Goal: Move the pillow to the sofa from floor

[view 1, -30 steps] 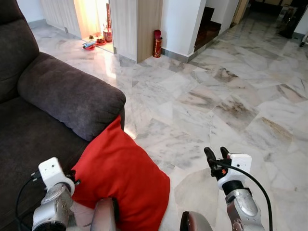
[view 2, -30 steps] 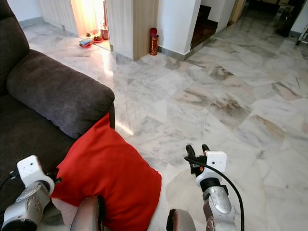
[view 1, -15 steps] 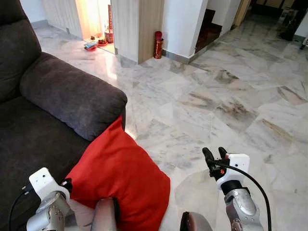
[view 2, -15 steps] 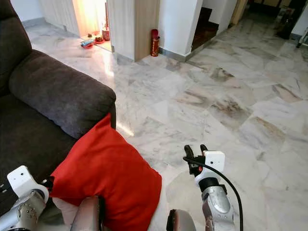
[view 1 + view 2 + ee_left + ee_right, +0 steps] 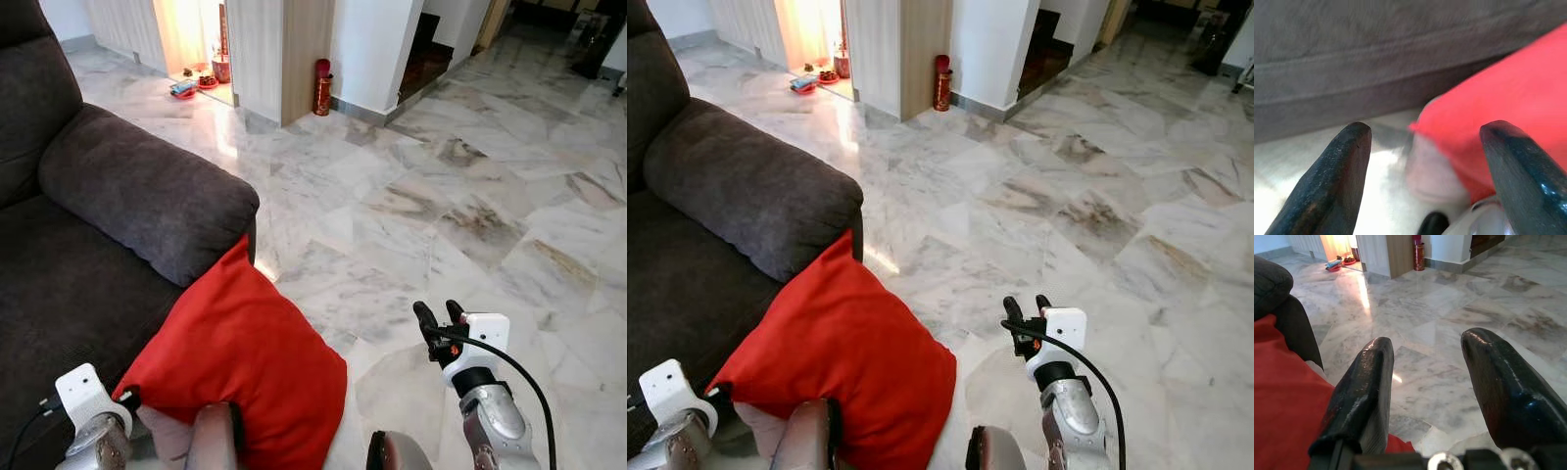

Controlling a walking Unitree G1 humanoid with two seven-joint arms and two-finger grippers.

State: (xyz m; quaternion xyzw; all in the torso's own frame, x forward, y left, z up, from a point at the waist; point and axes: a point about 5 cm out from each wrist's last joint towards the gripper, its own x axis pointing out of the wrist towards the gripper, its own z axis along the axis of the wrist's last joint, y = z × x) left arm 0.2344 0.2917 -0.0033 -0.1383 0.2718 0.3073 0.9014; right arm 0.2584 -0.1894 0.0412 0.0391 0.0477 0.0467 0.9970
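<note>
The red pillow (image 5: pixel 240 367), leaning on the floor (image 5: pixel 411 196) against the sofa (image 5: pixel 88 225), looks soft and light, best pinched at a corner, which the left wrist view shows between the spread-apart left gripper (image 5: pixel 1425 161), while the right gripper (image 5: pixel 1425 382) hangs unclenched.

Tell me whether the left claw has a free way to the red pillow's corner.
Probably yes. The left claw is open, low beside the sofa, and the pillow corner lies between its fingers with nothing in between.
</note>
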